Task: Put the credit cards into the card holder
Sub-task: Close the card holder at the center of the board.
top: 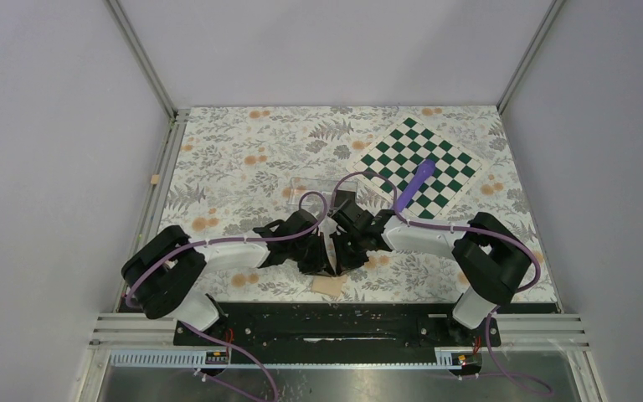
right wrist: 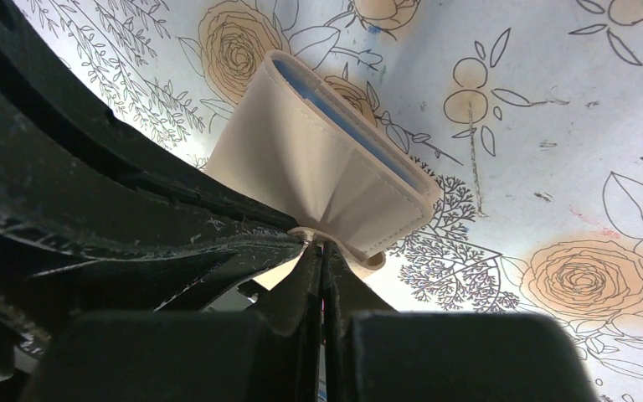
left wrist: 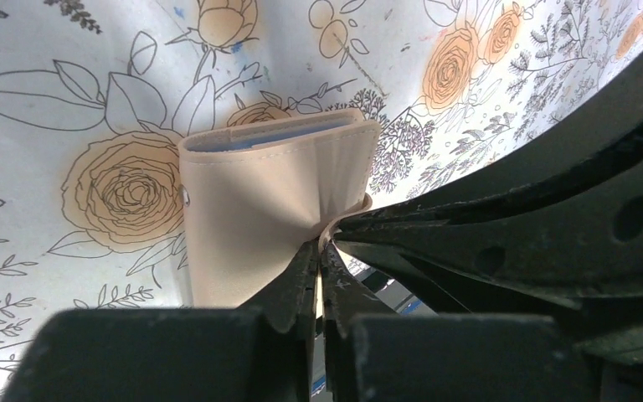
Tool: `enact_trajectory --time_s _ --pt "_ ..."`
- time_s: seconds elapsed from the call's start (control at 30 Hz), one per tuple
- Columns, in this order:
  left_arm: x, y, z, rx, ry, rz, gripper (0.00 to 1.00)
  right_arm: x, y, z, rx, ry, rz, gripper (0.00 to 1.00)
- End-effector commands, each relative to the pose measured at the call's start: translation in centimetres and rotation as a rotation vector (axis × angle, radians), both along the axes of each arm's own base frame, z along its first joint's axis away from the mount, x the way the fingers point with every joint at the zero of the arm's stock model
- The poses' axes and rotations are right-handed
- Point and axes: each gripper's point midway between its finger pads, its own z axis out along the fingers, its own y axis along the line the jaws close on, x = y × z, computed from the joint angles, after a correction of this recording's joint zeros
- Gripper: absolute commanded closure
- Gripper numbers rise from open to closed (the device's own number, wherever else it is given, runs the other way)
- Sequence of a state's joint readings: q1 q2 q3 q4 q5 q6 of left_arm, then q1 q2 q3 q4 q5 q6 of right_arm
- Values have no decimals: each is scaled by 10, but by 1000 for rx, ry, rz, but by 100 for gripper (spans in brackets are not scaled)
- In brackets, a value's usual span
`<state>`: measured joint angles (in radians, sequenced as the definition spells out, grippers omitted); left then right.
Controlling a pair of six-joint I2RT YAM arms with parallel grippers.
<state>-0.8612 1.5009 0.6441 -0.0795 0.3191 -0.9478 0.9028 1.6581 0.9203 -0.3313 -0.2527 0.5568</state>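
Spreading beneath everything, the flowered desk (top: 243, 159) is seen carrying, at its near edge between the left arm (top: 234, 253) and right arm (top: 423, 236), the tan card holder (left wrist: 268, 218), whose edge is pinched by the left jaws and the right jaws, each closed tight on it.

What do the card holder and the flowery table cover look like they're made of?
The card holder looks like tan leather or faux leather, matte, with seamed edges and soft creases. The table cover looks like smooth printed vinyl or coated cloth; its look leaves that open.
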Motion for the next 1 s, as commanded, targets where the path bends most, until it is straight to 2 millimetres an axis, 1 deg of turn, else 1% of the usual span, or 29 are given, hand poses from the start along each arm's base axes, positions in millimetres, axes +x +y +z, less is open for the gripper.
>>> enact_trajectory --time_s 0.0,0.07,0.3,0.43,0.57,0.73,0.97 --pt "7 -7 8 -31 -33 -1 100 -1 3 -1 3 -10 17 100" --pt "8 -5 8 -20 -39 2 100 -1 3 1 7 -13 17 100" --pt "12 -4 14 -7 -65 -5 100 2 6 18 52 -49 17 100" --pt "15 -6 22 -18 -91 -10 100 1 10 22 73 -47 20 100" --pt "15 -5 24 -19 -101 -9 100 2 12 26 87 -52 22 100" --pt "15 -3 20 -10 -97 -8 100 0 13 20 85 -35 26 100" --pt "12 2 3 39 -65 -11 100 -1 15 1 54 4 28 100"
